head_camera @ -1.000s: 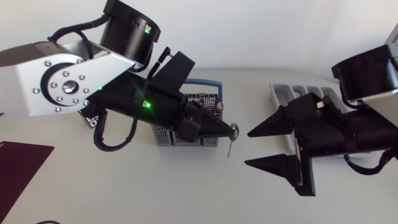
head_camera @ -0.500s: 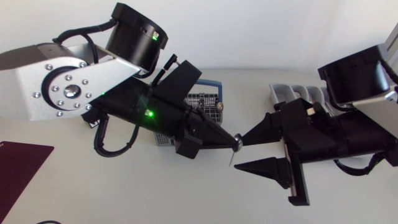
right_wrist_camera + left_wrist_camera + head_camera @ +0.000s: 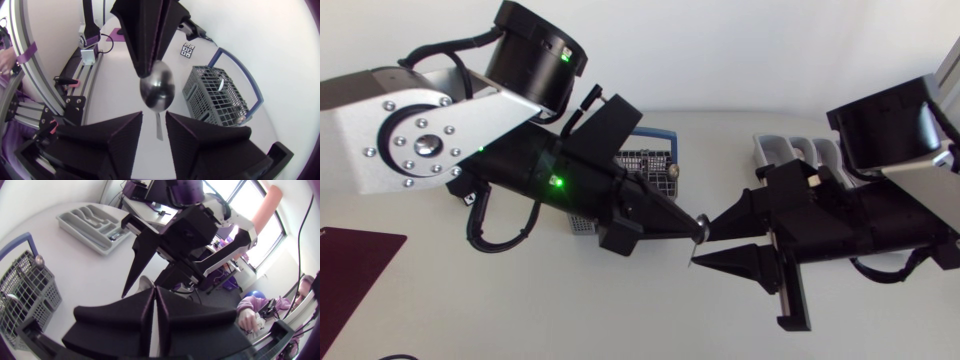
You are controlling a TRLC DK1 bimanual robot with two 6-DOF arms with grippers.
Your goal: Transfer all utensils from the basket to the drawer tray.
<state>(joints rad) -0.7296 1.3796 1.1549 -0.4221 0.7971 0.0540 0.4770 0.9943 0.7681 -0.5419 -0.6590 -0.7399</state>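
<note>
A metal spoon [image 3: 699, 230] hangs in the air between the grey wire basket [image 3: 655, 160] and the grey drawer tray [image 3: 770, 152]. My left gripper [image 3: 691, 224] is shut on the spoon just by its bowl [image 3: 145, 284]. In the right wrist view the bowl [image 3: 157, 91] faces the camera and the thin handle drops between the two fingers of my right gripper [image 3: 154, 117]. Those fingers stand close on either side of the handle with a small gap showing, so that gripper [image 3: 705, 245] is open.
The basket [image 3: 25, 290] with its blue handle holds more utensils and sits behind my left arm. The tray [image 3: 92, 222] lies beyond my right arm with a utensil in one compartment. A dark maroon mat [image 3: 350, 265] lies at the table's left edge.
My right gripper has moved left up to the spoon and its fingers have narrowed around the handle. My left arm has carried the spoon slightly right, away from the basket.
</note>
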